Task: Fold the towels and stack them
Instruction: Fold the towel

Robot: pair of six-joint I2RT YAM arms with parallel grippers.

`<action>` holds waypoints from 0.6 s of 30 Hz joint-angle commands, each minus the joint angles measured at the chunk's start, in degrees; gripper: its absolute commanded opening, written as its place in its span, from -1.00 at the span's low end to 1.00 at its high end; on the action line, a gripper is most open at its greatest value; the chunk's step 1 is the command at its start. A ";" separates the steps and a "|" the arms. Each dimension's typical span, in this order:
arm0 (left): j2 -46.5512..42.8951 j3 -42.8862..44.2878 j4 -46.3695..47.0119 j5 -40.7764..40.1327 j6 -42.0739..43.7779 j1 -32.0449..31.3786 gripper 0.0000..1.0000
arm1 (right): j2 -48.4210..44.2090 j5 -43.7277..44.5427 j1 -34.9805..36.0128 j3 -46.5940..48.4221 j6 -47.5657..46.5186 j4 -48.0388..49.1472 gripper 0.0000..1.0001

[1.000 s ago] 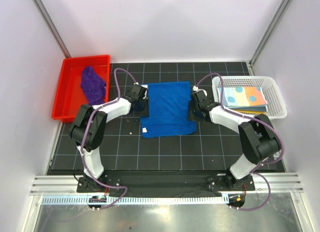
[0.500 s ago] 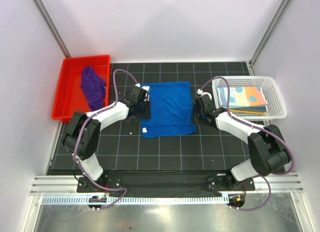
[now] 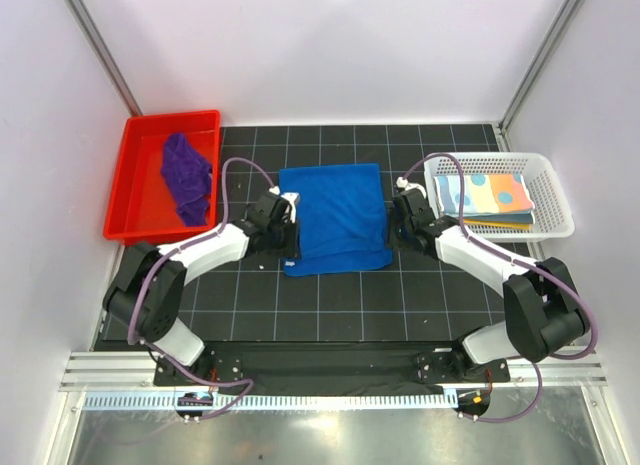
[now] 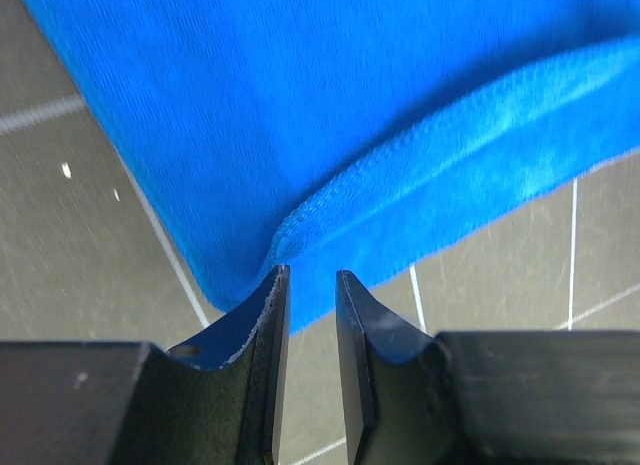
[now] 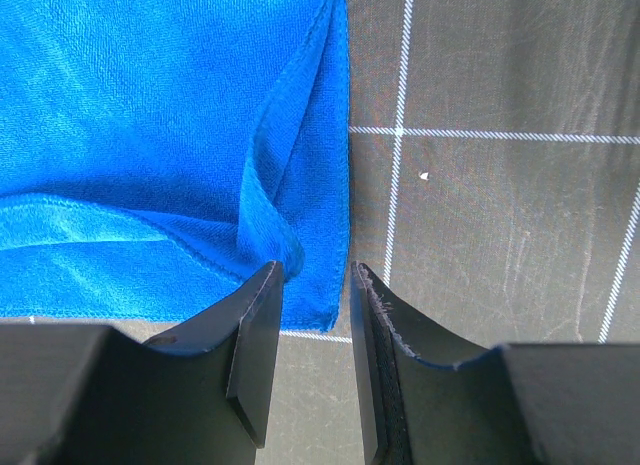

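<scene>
From above, the blue towel [image 3: 335,217] lies folded on the mat, not yet stacked. The patterned towel [image 3: 485,195] sits folded in the basket [image 3: 555,225]. The purple towel [image 3: 186,175] is crumpled in the tray [image 3: 125,155]. In the left wrist view, my left claw [image 4: 311,275] is slightly parted at the blue edge, gripping nothing. In the right wrist view, my right claw [image 5: 318,270] is likewise.

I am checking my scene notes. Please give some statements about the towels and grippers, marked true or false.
The blue towel lies on the black mat between the left gripper and the right gripper. True.
The patterned towel lies in the white basket. True.
The purple towel is folded in the white basket. False: it lies crumpled in the red tray.
The left gripper is over the red tray. False: it is at the blue towel's left edge.
</scene>
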 commanded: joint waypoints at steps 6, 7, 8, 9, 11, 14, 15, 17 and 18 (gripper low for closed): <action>-9.08 -5.44 3.41 3.67 -2.01 -1.00 -0.43 | -2.35 0.67 0.63 1.73 -0.48 -0.72 -0.19; -10.22 -6.14 3.41 3.85 -2.10 -1.00 -0.43 | -2.26 0.58 0.72 1.99 -0.48 -0.72 -0.19; -10.66 -6.41 3.41 3.94 -2.19 -1.08 -0.43 | -2.17 0.67 0.81 2.26 -0.48 -0.72 -0.20; -11.19 -6.67 3.50 3.94 -2.36 -1.08 -0.43 | -2.00 0.67 0.81 2.43 -0.39 -0.64 -0.20; -12.42 -7.11 3.50 4.38 -2.63 -1.08 -0.43 | -1.56 0.75 1.16 3.31 -0.39 -0.99 -0.20; -13.21 -7.11 3.68 3.33 -3.07 -1.08 -0.42 | -1.12 1.02 1.68 4.62 -0.30 -1.51 -0.19; -13.04 -7.03 3.77 2.63 -3.15 -1.08 -0.42 | -0.94 1.28 1.86 4.89 -0.21 -1.51 -0.19; -11.47 -6.24 4.11 -0.26 -3.24 -1.08 -0.41 | -0.51 1.37 2.30 6.12 -0.04 -1.78 -0.19; -10.41 -5.80 4.21 -1.41 -3.33 -1.08 -0.41 | -0.15 1.55 2.48 6.65 -0.04 -1.78 -0.19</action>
